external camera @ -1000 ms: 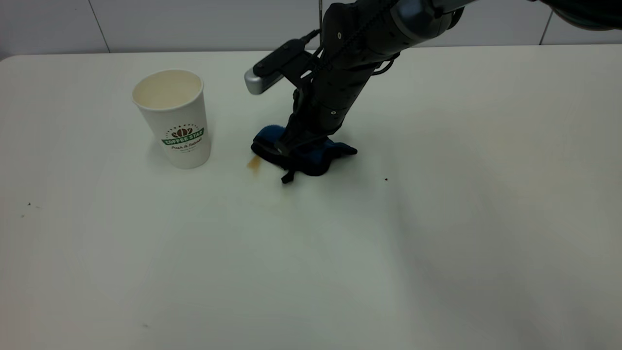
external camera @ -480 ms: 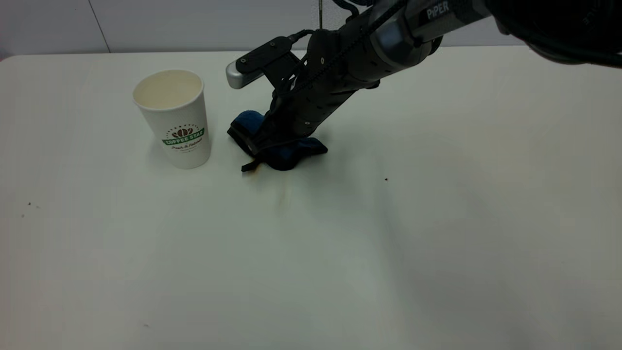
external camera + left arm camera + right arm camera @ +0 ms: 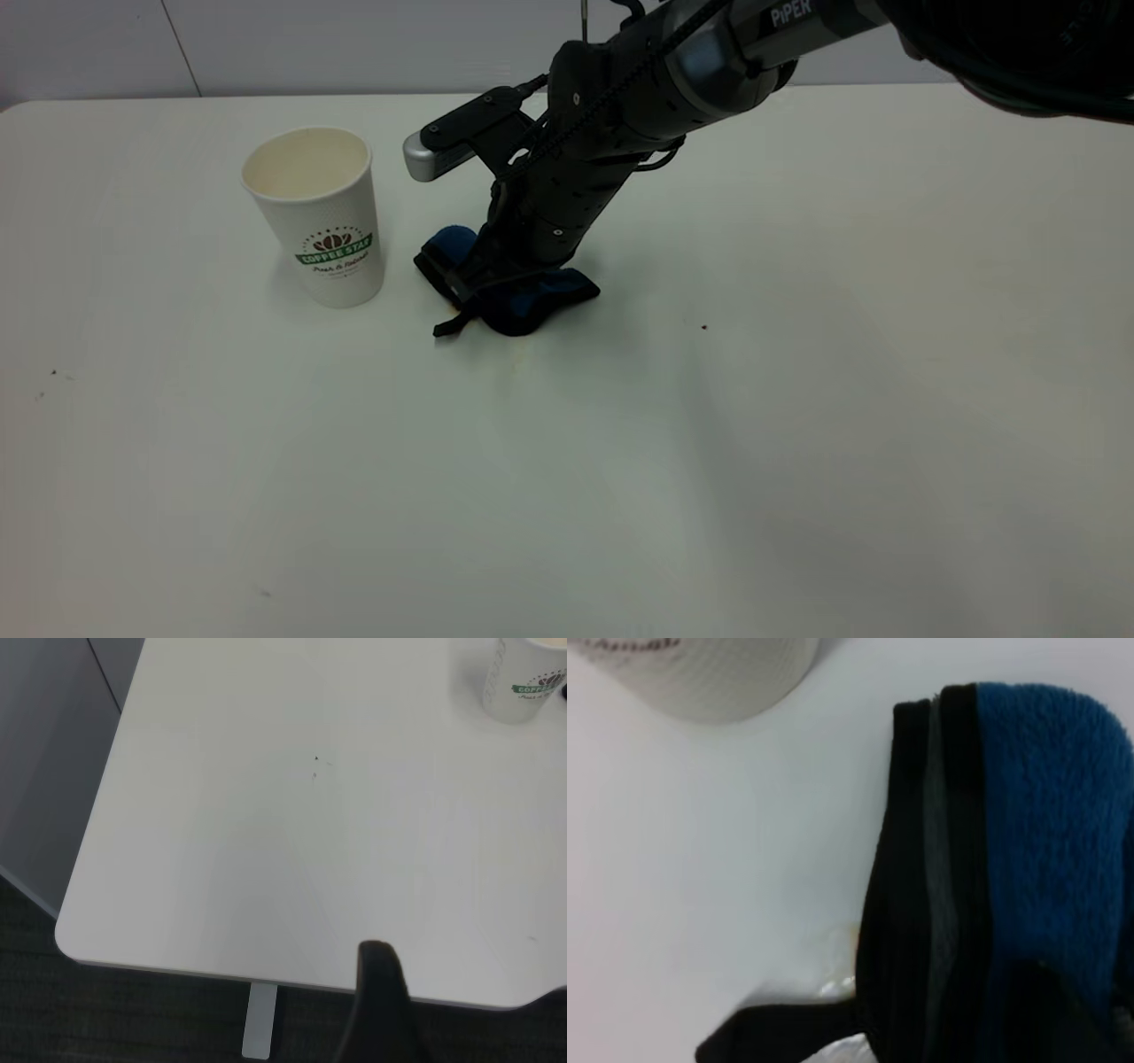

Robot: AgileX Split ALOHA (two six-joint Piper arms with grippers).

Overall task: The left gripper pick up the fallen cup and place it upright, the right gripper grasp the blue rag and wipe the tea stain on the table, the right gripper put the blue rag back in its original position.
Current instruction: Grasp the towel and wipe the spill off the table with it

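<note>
Near the middle of the table (image 3: 797, 425), the right gripper (image 3: 496, 276) comes down at a slant from the upper right, its dark arm lettered "PiPER" reaching across the far edge and a silver-grey block sticking out toward the cup. Its claw is clamped on the blue rag (image 3: 523, 301) and presses it onto the tabletop. The rag is bunched under the claw — a blue lobe shows behind the fingers, another spreads out to the right, and its black loop tab trails toward the front left. In the right wrist view the blue rag (image 3: 1036, 859) fills about the right half of the frame, blue terry beside a band of black edging, with a faint amber trace of the tea stain (image 3: 843, 943) just at the rag's edge. The cup (image 3: 317, 217) stands upright just left of the rag, apart from it, logo facing front. The left gripper is out of the exterior view; only a dark tip shows in its own camera, above the table's corner, and its fingers stand open.
</note>
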